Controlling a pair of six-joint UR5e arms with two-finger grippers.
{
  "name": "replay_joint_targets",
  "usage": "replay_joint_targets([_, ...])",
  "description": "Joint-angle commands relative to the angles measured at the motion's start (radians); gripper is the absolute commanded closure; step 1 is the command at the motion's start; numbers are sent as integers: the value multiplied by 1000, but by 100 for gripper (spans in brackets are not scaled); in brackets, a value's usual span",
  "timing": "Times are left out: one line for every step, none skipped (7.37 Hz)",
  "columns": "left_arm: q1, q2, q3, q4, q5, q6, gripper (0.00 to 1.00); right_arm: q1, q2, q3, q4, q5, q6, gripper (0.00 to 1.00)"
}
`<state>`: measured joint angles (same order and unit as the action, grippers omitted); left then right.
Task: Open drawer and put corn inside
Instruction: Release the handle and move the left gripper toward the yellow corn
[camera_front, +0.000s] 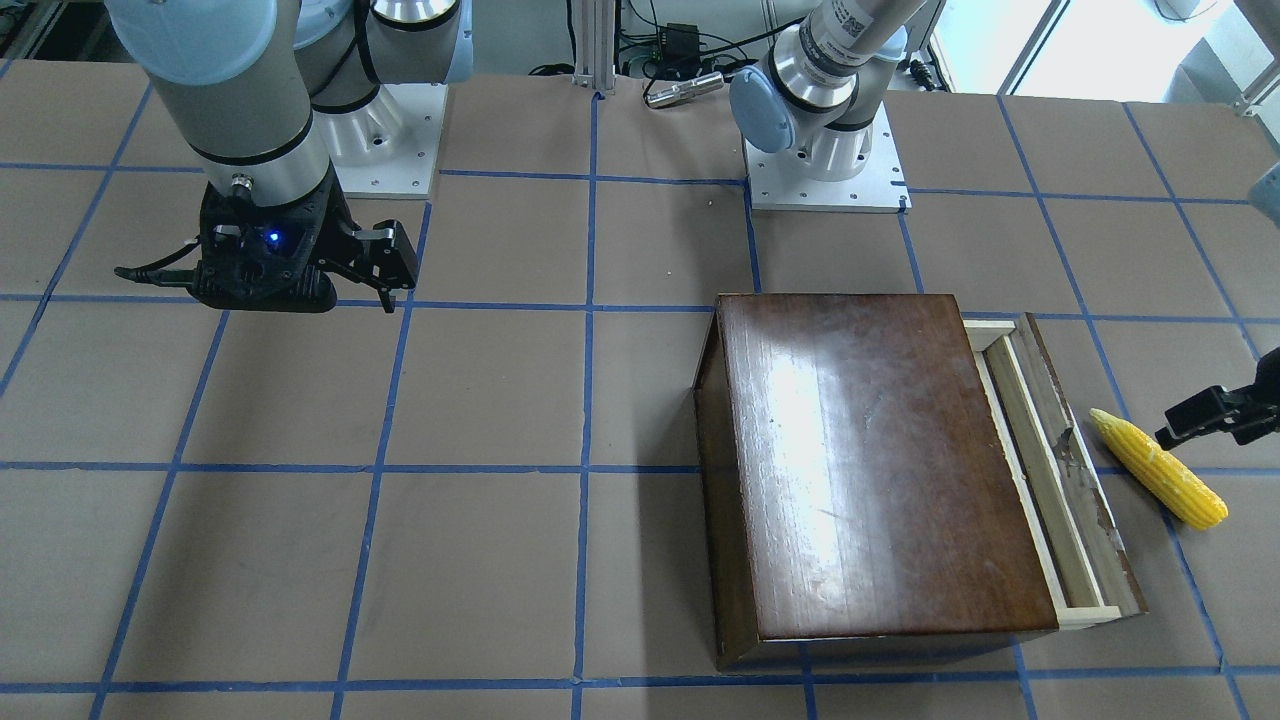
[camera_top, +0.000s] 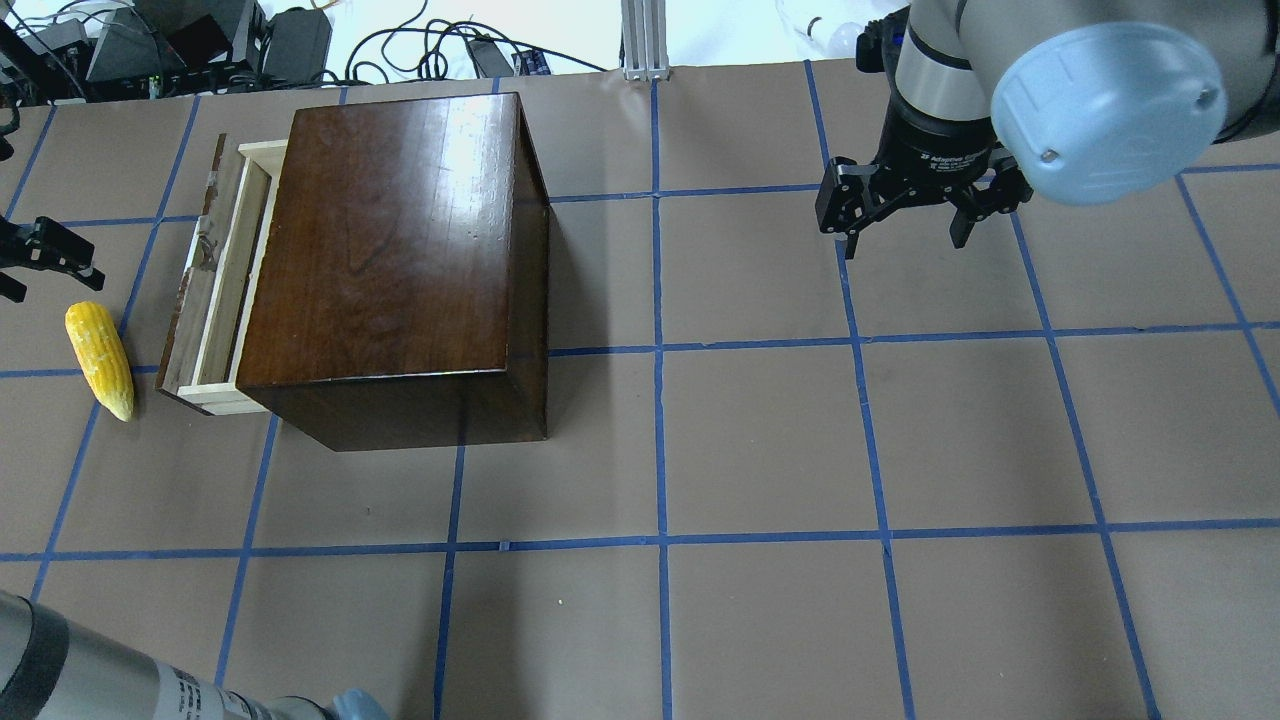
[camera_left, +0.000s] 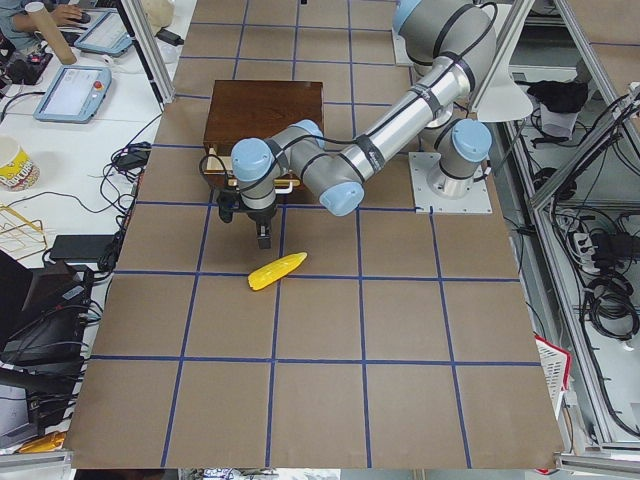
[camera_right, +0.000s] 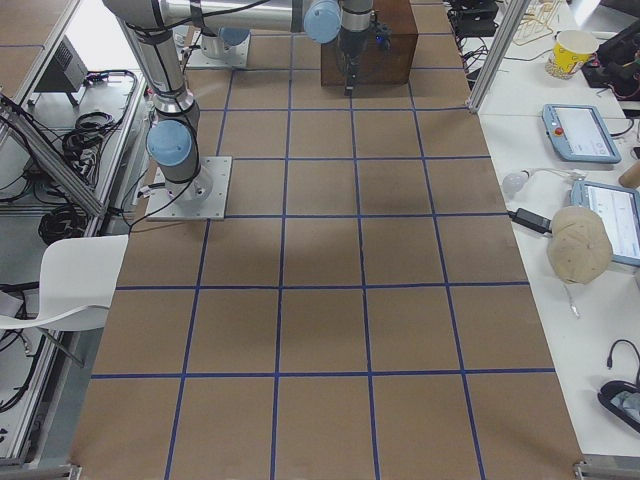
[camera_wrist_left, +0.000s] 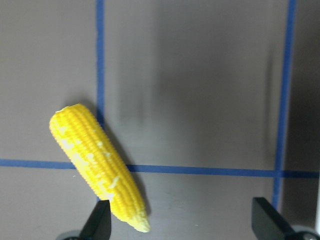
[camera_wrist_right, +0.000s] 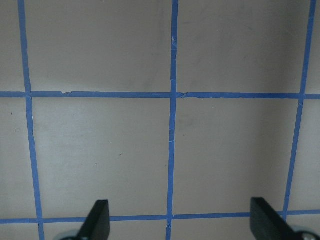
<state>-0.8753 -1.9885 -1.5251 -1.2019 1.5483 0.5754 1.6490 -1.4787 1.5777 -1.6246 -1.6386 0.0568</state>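
The table (camera_top: 760, 440) carried the box (camera_top: 400, 250) on the robot's left half, toward the far side. The drawer (camera_top: 222, 300) stood partly pulled out of the box's left face, showing a narrow strip of pale tray behind the worn front panel. So the opening step looked done, or nearly so. Whether that gap was wide enough to take the cob was hard to tell from the overhead view.

The corn (camera_top: 98, 360) lay on the table to the left of the drawer front, near it but apart, roughly parallel to it, with its tapered tip toward the robot. It was not yet in the drawer.

The right gripper (camera_top: 905, 228) hung over bare table well to the right, fingers spread, holding nothing and taking no part.

The left gripper (camera_wrist_left: 182, 222) hovered over the table beside the corn, fingers wide apart and empty. In its wrist view the cob sat off to one side, with only the tip just inside one finger (camera_wrist_left: 100, 222).

The step in hand was judged to be the reach for the corn. The next move called for shifting the left gripper along the cob until its middle lay between the fingers. The wrist would be turned so the fingers spanned the cob's width. Then it would descend, close, lift, and carry the cob right, lengthwise over the tray.
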Motion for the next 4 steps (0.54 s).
replay_joint_targets([21, -79, -7, 115, 4, -9, 0, 0, 0, -1, 0, -1, 0, 0])
replay_joint_targets([27, -113, -16, 131, 3, -8, 0, 0, 0, -1, 0, 0, 0, 0])
replay_joint_targets([36, -133, -18, 146, 1, -6, 0, 0, 0, -1, 0, 0, 0, 0])
replay_joint_targets([38, -163, -21, 210, 1, 0, 0, 0, 0, -1, 0, 0, 0, 0])
